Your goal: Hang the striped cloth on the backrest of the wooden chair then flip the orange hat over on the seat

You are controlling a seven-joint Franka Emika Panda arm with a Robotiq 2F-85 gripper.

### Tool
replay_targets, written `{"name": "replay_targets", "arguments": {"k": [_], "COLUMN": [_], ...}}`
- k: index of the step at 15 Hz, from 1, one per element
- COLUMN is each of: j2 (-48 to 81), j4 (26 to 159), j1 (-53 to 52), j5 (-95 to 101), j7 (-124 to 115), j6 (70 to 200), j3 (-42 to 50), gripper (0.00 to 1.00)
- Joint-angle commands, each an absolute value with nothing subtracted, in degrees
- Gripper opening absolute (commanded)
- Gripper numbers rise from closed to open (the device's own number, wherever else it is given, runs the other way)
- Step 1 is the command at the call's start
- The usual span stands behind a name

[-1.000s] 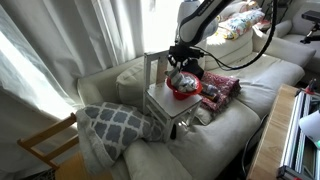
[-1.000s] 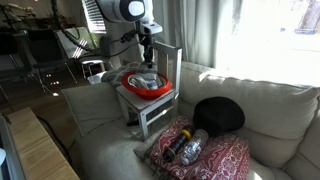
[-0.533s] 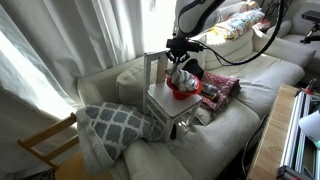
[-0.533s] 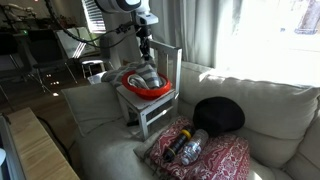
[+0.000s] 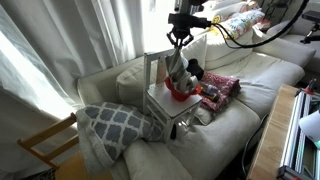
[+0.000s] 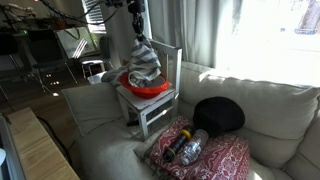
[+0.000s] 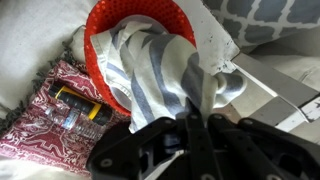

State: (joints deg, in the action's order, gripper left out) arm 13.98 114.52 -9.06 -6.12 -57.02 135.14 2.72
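The striped cloth (image 5: 177,70) (image 6: 144,64) (image 7: 165,75) hangs in a grey-and-white drape from my gripper (image 5: 181,40) (image 6: 138,36) (image 7: 196,122), which is shut on its top. Its lower end still trails inside the orange hat (image 5: 181,94) (image 6: 146,87) (image 7: 102,70), which lies open side up on the seat of the pale wooden chair (image 5: 158,100) (image 6: 170,62) (image 7: 270,80). The chair stands on the sofa, its slatted backrest just beside the lifted cloth.
A red patterned fabric bundle (image 5: 220,88) (image 6: 205,160) (image 7: 40,130) holding a bottle (image 6: 188,148) (image 7: 80,108) lies next to the chair. A black hat (image 6: 220,115), a grey lattice pillow (image 5: 112,125) and a tan chair (image 5: 45,145) are nearby. Curtains hang behind.
My gripper has risen well above the hat with the striped cloth in it, pulling the cloth up into a long hanging drape.
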Motion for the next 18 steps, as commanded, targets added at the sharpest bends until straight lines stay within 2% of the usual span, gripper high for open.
{"name": "replay_targets", "arguments": {"k": [1,6,9,18], "j2": [6.87,0.52,-2.71,-2.76], "j4": [116.84,115.89,115.48,114.14], "j1": [-8.93,-8.17,-7.73,-6.65], "j5": [-1.86,2.16,2.68,1.16], "j7": [-58.97,-59.68,-59.36,-58.21], "j6": [130.58,126.41,129.15,128.93], "j3": [1.82,-0.27,-1.72,-2.95], "gripper": [0.01,0.01,0.01,0.03]}}
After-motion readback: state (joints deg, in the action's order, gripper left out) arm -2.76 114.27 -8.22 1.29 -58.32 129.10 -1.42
